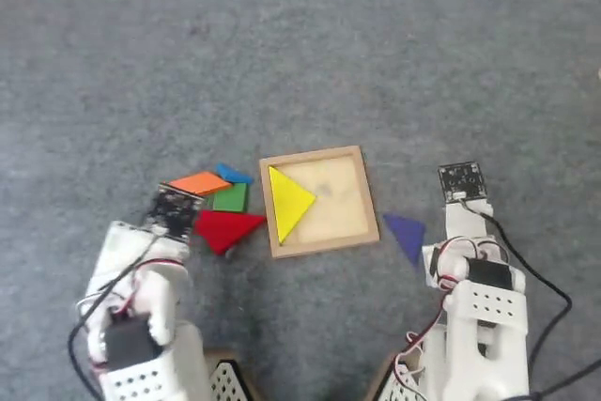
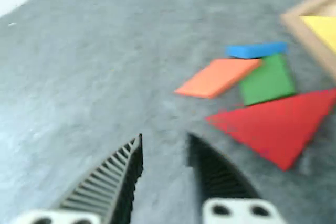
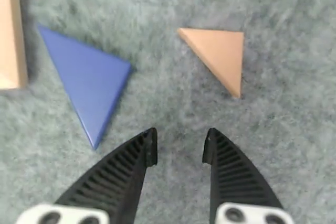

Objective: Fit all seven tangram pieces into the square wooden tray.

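Note:
The square wooden tray (image 1: 324,237) lies mid-table with a yellow triangle (image 1: 286,199) in its left part. To its left cluster a red triangle (image 1: 225,227), a green square (image 1: 230,197), an orange parallelogram (image 1: 199,183) and a small blue piece (image 1: 233,174). My left gripper (image 2: 164,145) is open over bare carpet, short of the red triangle (image 2: 278,124). A blue-violet triangle (image 1: 406,232) lies right of the tray. My right gripper (image 3: 181,140) is open above the carpet between that triangle (image 3: 86,80) and a tan triangle (image 3: 220,53).
Grey carpet covers the table, with wide free room beyond the tray and along both sides. A tray edge (image 3: 10,30) lies beside the blue-violet triangle. The tray corner (image 2: 310,17) sits past the blue piece (image 2: 255,50).

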Robot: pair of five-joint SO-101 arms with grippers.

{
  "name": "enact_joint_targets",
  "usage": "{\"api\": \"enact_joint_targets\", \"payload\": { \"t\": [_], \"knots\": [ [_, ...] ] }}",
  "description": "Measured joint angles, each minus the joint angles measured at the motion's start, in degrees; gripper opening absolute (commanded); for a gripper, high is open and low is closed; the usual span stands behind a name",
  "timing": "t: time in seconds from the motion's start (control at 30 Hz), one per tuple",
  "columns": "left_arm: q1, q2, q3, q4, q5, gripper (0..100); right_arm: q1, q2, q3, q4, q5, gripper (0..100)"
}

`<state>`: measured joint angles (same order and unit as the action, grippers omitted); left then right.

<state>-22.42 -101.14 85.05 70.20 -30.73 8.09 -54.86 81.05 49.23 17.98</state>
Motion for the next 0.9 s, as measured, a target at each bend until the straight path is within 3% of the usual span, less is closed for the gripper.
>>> {"api": "enact_joint_targets", "payload": {
  "t": [0.13, 0.37, 0.47, 0.63, 0.9],
  "knots": [
    [-4.66, 10.99, -10.99, 3.52, -2.99, 19, 0.00, 0.00, 0.00, -0.18, 0.00, 15.4],
    [-5.27, 45.27, -47.47, 25.58, -10.99, 20, 0.00, 0.00, 0.00, -0.18, 0.00, 15.4],
    [-5.19, 59.25, -59.16, 27.78, -15.38, 23, 0.00, 0.00, 0.00, -0.18, 0.00, 15.4],
    [2.29, 71.91, -52.66, 27.87, -26.81, 25, 0.00, 0.00, 0.26, -1.32, 0.00, 15.4],
    [18.11, 74.11, -34.02, 12.22, -26.99, 25, 0.00, 0.00, 0.97, -1.76, 0.00, 15.4]
  ]
}}
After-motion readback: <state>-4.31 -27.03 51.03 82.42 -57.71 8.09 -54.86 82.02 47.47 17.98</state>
